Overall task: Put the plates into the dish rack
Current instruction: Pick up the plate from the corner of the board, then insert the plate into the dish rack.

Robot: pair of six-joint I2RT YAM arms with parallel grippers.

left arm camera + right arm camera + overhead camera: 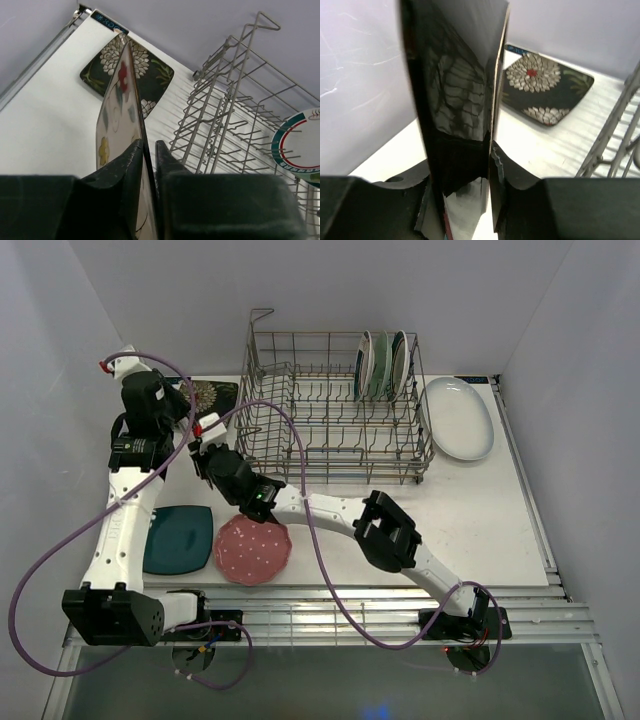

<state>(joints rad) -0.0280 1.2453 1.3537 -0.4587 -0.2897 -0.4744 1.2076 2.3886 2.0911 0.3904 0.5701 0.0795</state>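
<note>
left gripper (146, 147): jaws nearly closed with the cream floral square plate (117, 105) passing between them. 1 finger lies against the cream face. I can't tell if it is actually clamping.
right gripper (462, 160): closing on the same plate, seen from its glossy black back. I see a finger on each side.
held plate: upright and edge-on, off the counter (480, 520), between both grippers, just left of the dish rack (330, 465).
dish rack: far middle of the counter. Green-rimmed round plates (383, 365) stand upright in its far right end.
white oval plate (458, 418): flat on the counter, just right of the rack.
black floral square plate (547, 90): flat in the far left corner, beyond the held plate.
pink dotted scalloped plate (253, 548): flat, near edge, left of centre.
dark teal plate (180, 538): flat, just left of the pink 1; I see its left side hidden under the left arm.
</note>
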